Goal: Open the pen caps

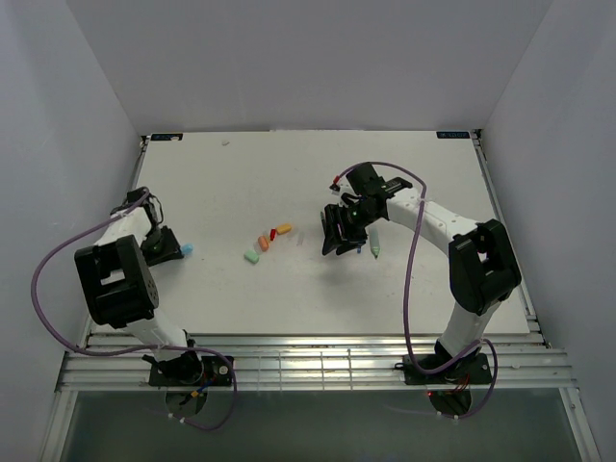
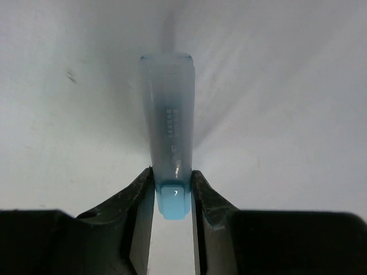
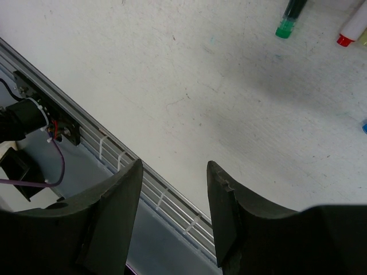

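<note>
My left gripper [image 2: 174, 176] is shut on a light blue pen [image 2: 169, 126], pinching it near its solid blue end while the translucent part points away over the table. In the top view the left gripper [image 1: 171, 247] sits at the table's left with the blue pen [image 1: 187, 248] sticking out to the right. My right gripper [image 1: 337, 246] hovers open and empty above mid-table; its jaws [image 3: 175, 167] stand wide apart. A green pen [image 1: 253, 257], an orange-red pen [image 1: 263, 242] and an orange-yellow pen [image 1: 282, 229] lie left of it. A teal pen [image 1: 374, 245] lies to its right.
The right wrist view shows a green pen end [image 3: 285, 26], a red-tipped pen [image 3: 348, 33] and the slatted metal rail [image 3: 114, 152] at the table's near edge. White walls enclose the table on three sides.
</note>
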### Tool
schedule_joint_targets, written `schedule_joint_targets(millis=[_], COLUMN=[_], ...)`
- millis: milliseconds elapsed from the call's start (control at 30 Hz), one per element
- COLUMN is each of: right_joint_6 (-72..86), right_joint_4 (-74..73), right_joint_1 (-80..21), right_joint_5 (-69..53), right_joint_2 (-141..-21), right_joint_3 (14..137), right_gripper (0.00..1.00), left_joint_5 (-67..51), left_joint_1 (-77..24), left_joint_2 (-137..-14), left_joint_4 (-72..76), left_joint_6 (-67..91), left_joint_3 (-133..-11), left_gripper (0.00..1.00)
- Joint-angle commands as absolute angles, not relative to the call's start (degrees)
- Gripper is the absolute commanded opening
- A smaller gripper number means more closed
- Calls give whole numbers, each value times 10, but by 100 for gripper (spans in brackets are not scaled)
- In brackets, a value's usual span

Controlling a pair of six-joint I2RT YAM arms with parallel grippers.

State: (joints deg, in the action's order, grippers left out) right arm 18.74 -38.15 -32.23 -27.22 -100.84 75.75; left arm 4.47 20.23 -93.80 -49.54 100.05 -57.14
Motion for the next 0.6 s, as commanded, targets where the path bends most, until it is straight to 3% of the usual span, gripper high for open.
schedule_joint_targets(millis=[0,267,567], right_joint_6=[185,187,232], right_joint_4=[-406,-455,-457], right_joint_1=[-316,-286,-237], right_joint_5=[-279,-304,-417], right_joint_2=[-1004,-998,-1006], right_joint_3=[801,858,884], right_gripper=[55,55,55], left_joint_5=[6,-42,-211], left_joint_1=[136,26,-86], left_joint_2=[-952,-967,-989], left_joint_4=[-509,-506,-406], left_joint_6=[1049,993,646], left_joint_3=[-648,-746,-810], left_gripper=[0,0,0])
